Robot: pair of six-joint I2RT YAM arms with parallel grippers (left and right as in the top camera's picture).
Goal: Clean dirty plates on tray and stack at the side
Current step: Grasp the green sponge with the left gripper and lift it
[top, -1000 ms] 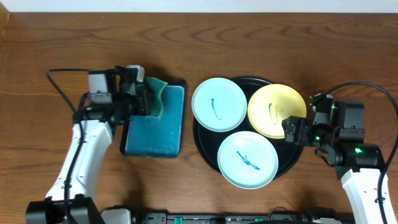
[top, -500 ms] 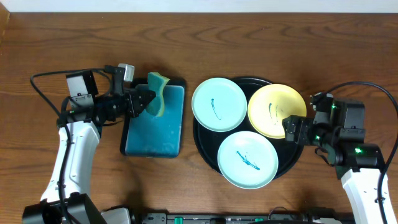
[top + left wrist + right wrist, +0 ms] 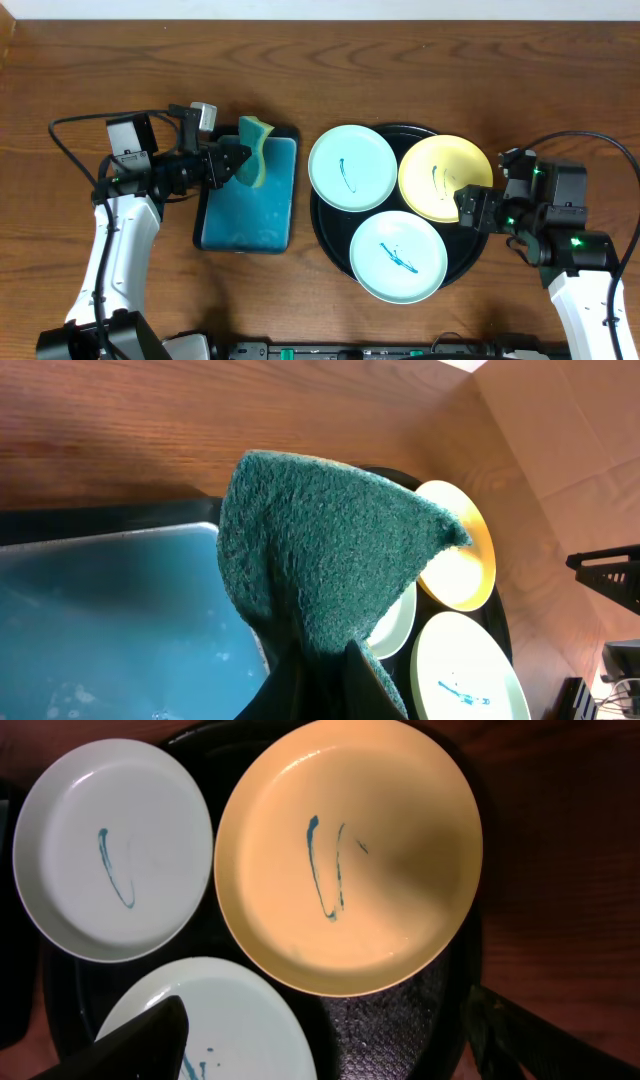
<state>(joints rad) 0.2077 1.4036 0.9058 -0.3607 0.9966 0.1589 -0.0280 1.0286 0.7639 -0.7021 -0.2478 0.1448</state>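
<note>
Three plates lie on the round black tray (image 3: pixel 470 260): a mint-white plate (image 3: pixel 352 167) at upper left, a pale yellow plate (image 3: pixel 440 180) at upper right, a mint-white plate (image 3: pixel 398 256) in front. All carry teal scribbles. My left gripper (image 3: pixel 238 163) is shut on a green and yellow sponge (image 3: pixel 255 150), held above the teal tray. In the left wrist view the sponge (image 3: pixel 320 550) fills the middle. My right gripper (image 3: pixel 467 210) is open over the black tray's right part, by the yellow plate (image 3: pixel 345 850).
A rectangular teal tray (image 3: pixel 245 215) lies left of the black tray, under the sponge. It also shows in the left wrist view (image 3: pixel 110 620). Brown wooden table (image 3: pixel 400 60) runs all around. A pale wall edge lies along the far side.
The left arm lifted the sponge a little and turned its gripper; since half a second ago nothing has moved. The right arm stayed still.
</note>
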